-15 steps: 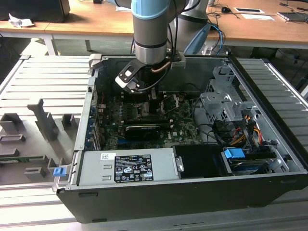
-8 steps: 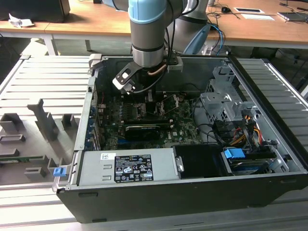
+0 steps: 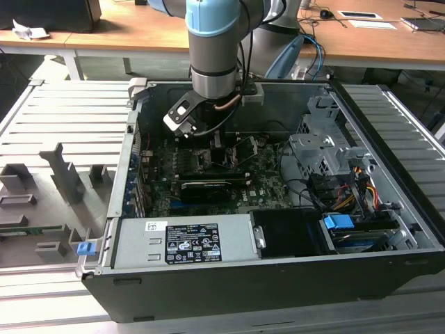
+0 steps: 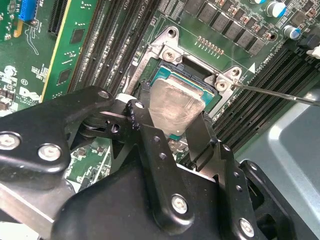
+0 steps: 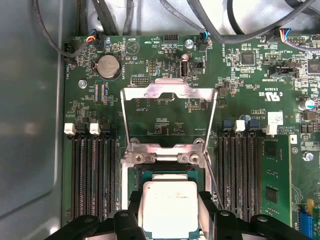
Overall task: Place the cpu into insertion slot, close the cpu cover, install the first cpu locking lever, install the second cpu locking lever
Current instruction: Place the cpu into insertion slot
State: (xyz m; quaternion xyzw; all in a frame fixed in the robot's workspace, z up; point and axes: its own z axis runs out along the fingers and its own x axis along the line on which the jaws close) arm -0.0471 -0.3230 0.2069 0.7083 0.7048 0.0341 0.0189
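- In both wrist views the black pincer (image 5: 170,201) (image 4: 170,120) sits nearest the camera, clenched on two opposite edges of the chip (image 5: 169,216).
- The silver-topped chip lies over the dark socket (image 5: 165,171). I cannot tell whether it is seated.
- The first wrist view shows the cover (image 5: 170,91) standing raised; the second wrist view shows a thin metal rod (image 4: 280,95) beside the socket.
- In the upper middle of the exterior view, the arm (image 3: 215,49) reaches into the open computer case (image 3: 229,292).

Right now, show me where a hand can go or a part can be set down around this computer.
Free: the ribbed table on both sides of the case, and the bare metal panel beside the green board. Crowded: the socket, where the gripper grips the chip between memory slots; cables crowd the drive cage.
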